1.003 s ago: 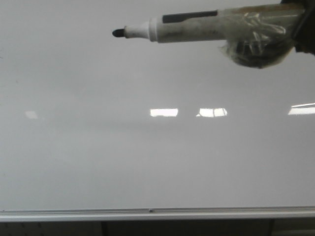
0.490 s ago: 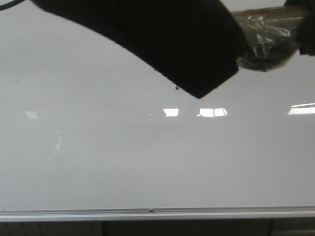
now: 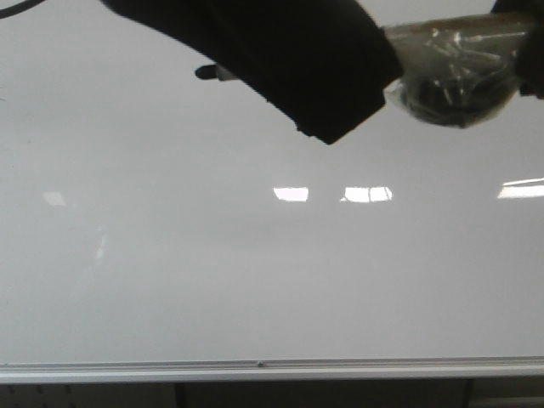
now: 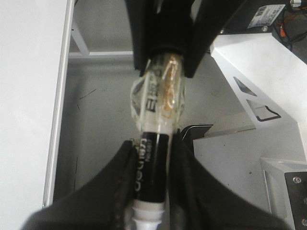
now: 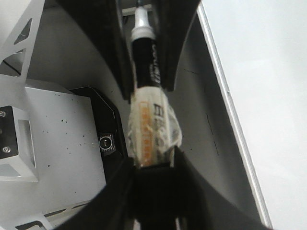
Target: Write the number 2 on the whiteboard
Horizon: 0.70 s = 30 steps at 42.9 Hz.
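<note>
While the left hand (image 4: 149, 191) hides the marker (image 3: 206, 73), both hands clamp it over the whiteboard (image 3: 255, 280).

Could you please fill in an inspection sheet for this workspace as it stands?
Surface: large glossy white-grey whiteboard, bare where visible, with bright light reflections and a silver bottom rail.
Job's things: black-and-white marker pen, uncapped, with clear tape round its rear. Its tip points toward the robot's left. No written 2 seen.
Clutter: nothing seen.
Grippers: left gripper closed round the marker's black barrel; right gripper clamped on the taped rear end.
Cables: thin dark cable at the front view's top corner; coloured wires behind the arms.
Surroundings: grey floor and white metal frame parts.
</note>
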Each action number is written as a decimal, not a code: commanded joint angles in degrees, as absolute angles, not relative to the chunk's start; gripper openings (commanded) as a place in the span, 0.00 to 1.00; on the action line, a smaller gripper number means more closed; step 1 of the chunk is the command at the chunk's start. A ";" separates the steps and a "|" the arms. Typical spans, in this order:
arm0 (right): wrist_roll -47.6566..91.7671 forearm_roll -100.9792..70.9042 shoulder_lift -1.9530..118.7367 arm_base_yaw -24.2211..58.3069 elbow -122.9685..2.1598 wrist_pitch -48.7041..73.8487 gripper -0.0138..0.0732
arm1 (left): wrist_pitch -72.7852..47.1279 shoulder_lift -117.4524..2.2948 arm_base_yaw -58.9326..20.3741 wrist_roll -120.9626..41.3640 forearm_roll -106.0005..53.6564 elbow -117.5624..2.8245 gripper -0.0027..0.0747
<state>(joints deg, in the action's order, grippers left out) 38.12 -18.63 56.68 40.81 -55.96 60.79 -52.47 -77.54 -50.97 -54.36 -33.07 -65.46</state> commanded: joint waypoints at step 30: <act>31.95 -14.83 53.72 37.06 -58.09 61.94 0.91 | -49.63 -75.98 -50.56 -52.98 -33.76 -67.39 0.01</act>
